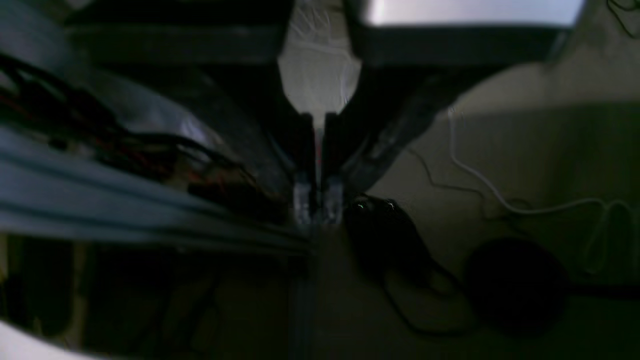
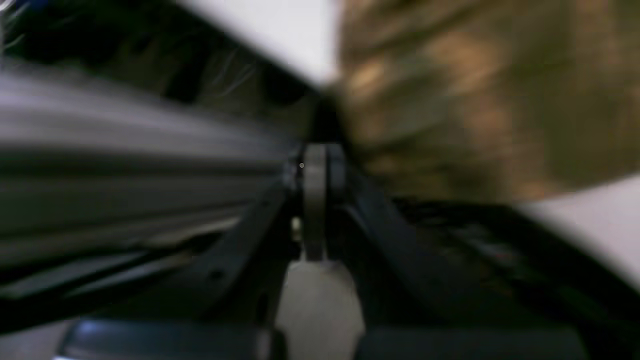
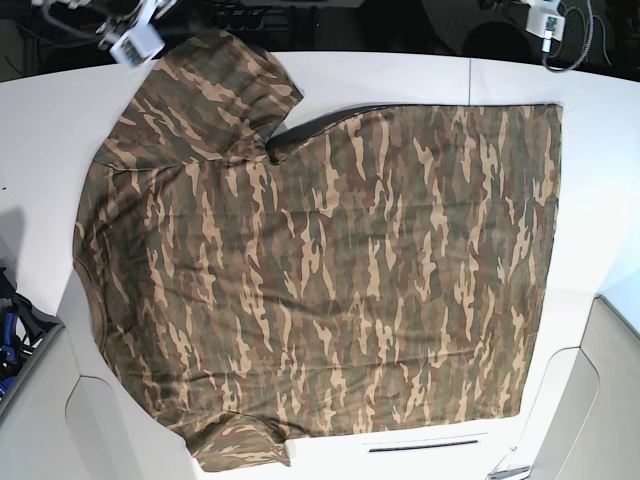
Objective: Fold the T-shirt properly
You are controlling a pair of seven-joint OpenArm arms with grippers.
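camo t-shirt (image 3: 330, 270) flat on white table (image 3: 600, 120); both claws closed, empty.

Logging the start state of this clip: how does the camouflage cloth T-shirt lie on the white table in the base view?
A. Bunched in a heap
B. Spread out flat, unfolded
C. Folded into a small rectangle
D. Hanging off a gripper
B: the camouflage cloth T-shirt lies spread open across the white table, both short sleeves showing and no fold made.

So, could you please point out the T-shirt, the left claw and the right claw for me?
T-shirt (image 3: 330, 260): base view, middle of the camouflage body.
Left claw (image 1: 317, 202): left wrist view, between the closed fingertips.
Right claw (image 2: 315, 162): right wrist view, between the closed fingertips.
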